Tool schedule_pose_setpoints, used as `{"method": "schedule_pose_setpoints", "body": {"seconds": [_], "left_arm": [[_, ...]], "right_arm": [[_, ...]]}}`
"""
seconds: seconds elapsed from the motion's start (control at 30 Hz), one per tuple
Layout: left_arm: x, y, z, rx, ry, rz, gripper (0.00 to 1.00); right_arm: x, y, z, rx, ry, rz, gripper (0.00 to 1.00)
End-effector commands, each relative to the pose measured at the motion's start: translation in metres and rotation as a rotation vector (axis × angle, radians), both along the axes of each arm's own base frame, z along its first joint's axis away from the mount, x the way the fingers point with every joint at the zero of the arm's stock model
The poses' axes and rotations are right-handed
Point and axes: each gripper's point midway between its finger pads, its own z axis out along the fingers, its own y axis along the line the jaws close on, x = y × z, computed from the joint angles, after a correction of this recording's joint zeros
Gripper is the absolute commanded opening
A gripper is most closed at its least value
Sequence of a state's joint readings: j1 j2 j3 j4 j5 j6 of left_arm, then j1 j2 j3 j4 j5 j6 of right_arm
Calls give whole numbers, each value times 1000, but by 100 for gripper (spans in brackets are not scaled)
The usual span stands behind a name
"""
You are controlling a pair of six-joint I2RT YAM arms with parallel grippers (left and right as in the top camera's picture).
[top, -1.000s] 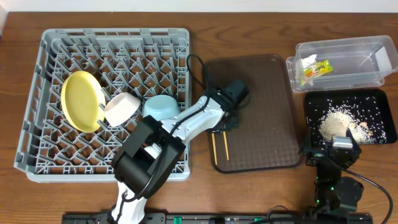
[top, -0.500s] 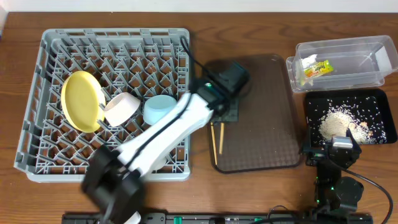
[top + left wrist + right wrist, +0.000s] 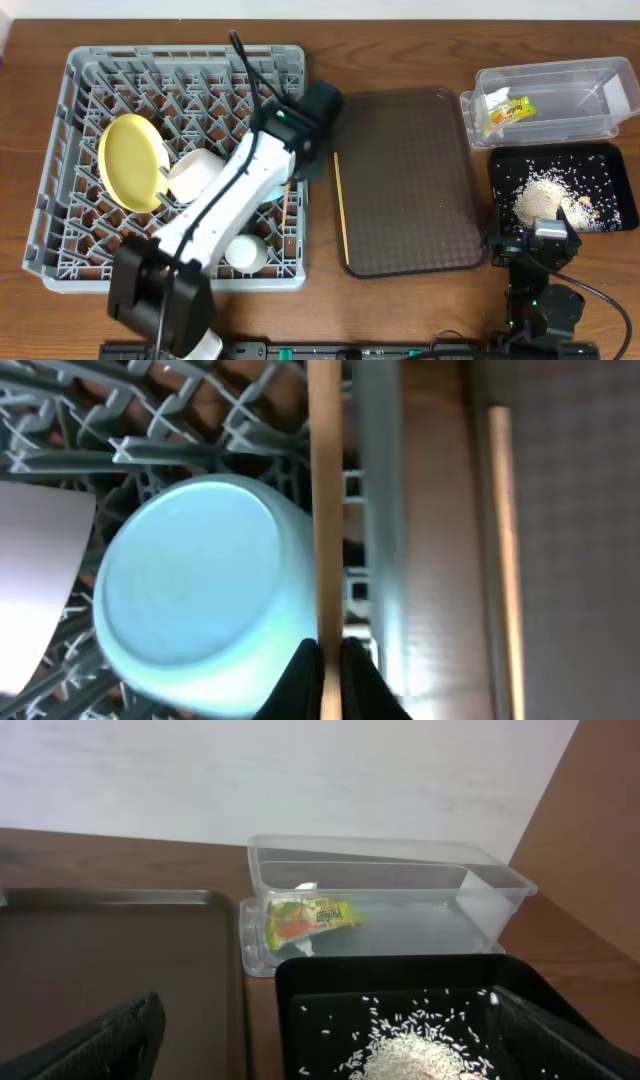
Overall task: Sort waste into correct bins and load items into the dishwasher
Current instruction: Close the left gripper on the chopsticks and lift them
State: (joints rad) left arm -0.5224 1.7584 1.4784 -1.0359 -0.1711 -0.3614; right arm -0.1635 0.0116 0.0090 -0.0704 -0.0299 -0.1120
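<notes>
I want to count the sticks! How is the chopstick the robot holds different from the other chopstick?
The held chopstick is pinched in the left tool; the other chopstick lies free. The held one is over the grey rack beside the light-blue bowl; the other rests on the brown tray. Both are thin, wooden and roughly parallel.

A white tapered link between black joint housings is seen on the left arm (image 3: 215,205), with a black cable (image 3: 247,58) looped above its wrist. The left gripper (image 3: 327,665) is black-fingered. The right arm (image 3: 540,300) is black, capped by a grey block (image 3: 548,232).
</notes>
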Motion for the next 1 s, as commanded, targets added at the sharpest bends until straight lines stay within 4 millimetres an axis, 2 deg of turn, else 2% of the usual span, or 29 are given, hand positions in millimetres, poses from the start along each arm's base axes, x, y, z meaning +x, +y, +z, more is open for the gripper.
{"method": "schedule_pose_setpoints", "body": {"seconds": [0.0,0.13,0.23,0.27,0.3,0.43,0.57,0.67,0.83,0.97], "left_arm": [[4,3,-14,-22,31,31,7],[6,-3,-16,-48,32,25,7],[2,-7,-16,-63,46,18,17],[0,-10,-16,-80,59,15,30],[-1,-10,-15,-82,61,15,37],[-6,-15,0,-126,59,8,38],[-12,-41,23,-268,39,19,36],[-18,-65,28,-318,26,-13,34],[-29,-106,12,-315,21,-116,34],[-27,-101,-24,-211,46,14,36]], "right_arm": [[-1,-3,0,9,-4,-13,99],[-1,-3,0,10,-4,-13,99],[-1,-3,0,10,-4,-13,99],[-1,-3,0,10,-4,-13,99],[-1,-3,0,9,-4,-13,99],[-1,-3,0,9,-4,-13,99],[-1,-3,0,10,-4,-13,99],[-1,-3,0,10,-4,-13,99],[-1,-3,0,10,-4,-13,99],[-1,-3,0,9,-4,-13,100]]}}
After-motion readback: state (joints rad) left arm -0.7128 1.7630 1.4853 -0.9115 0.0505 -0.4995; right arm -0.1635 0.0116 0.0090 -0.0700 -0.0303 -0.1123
